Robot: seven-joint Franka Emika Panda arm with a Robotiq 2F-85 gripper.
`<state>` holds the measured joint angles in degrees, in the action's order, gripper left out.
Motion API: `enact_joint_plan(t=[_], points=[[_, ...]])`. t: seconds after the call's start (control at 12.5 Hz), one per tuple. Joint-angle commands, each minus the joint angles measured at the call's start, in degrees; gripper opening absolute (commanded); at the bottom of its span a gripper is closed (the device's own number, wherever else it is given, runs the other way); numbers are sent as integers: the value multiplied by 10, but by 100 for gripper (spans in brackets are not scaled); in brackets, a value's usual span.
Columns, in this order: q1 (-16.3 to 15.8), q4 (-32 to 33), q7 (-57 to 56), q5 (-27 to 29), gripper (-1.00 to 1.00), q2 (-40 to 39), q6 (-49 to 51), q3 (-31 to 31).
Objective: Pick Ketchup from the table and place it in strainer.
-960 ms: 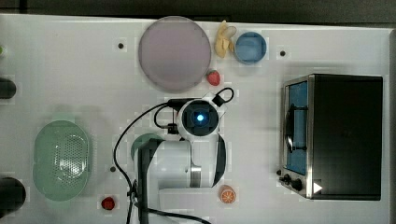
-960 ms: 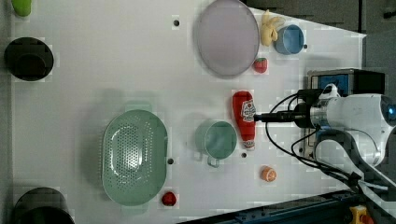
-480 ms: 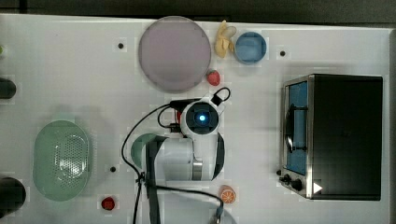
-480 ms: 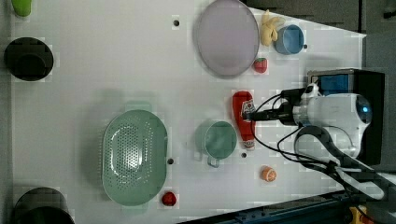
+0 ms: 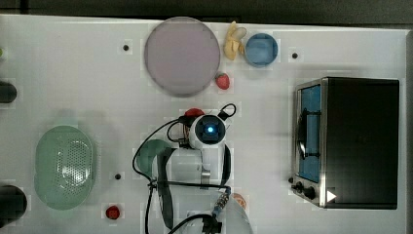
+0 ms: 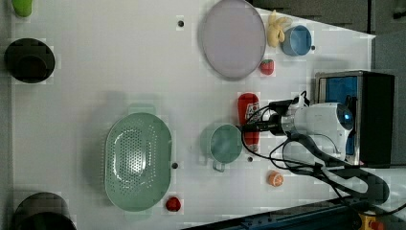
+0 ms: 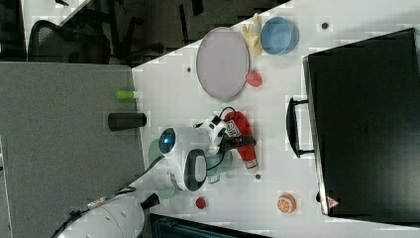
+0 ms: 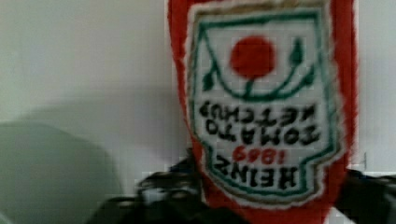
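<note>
A: Fingers [image 8: 261,205] astride the red plush ketchup bottle [image 6: 249,115], lying on the white surface [image 6: 119,72]?
B: Yes, clenched or not, I cannot tell; squeeze mid-label, lift level toward the pale green perforated oval strainer [image 6: 138,160]

One ketchup bottle [image 6: 248,115], one strainer [image 6: 138,162], two cups [image 6: 224,143], one plate [image 6: 233,38], one toaster oven [image 5: 358,141]

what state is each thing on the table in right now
Ketchup: lying flat on the table, label up, tool down at its middle, one finger on either side
strainer: upright, nothing in it
teal cup: upright, nothing in it, beside the Ketchup
blue bowl: upright, nothing in it
grey-lilac plate: flat, bare
toaster oven: door shut
</note>
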<state>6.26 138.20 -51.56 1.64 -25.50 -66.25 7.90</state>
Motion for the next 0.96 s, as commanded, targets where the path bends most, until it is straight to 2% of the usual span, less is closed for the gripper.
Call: enact_joint_plan(t=[0.08,0.4,0.72,0.96], points=[[-1,-12,-15,1,25,38,-13,6],[-2,-16,32,1,25,119,5,8],[-12,-44,103,1,25,228,142,41],[-23,-85,170,1,25,282,255,87]])
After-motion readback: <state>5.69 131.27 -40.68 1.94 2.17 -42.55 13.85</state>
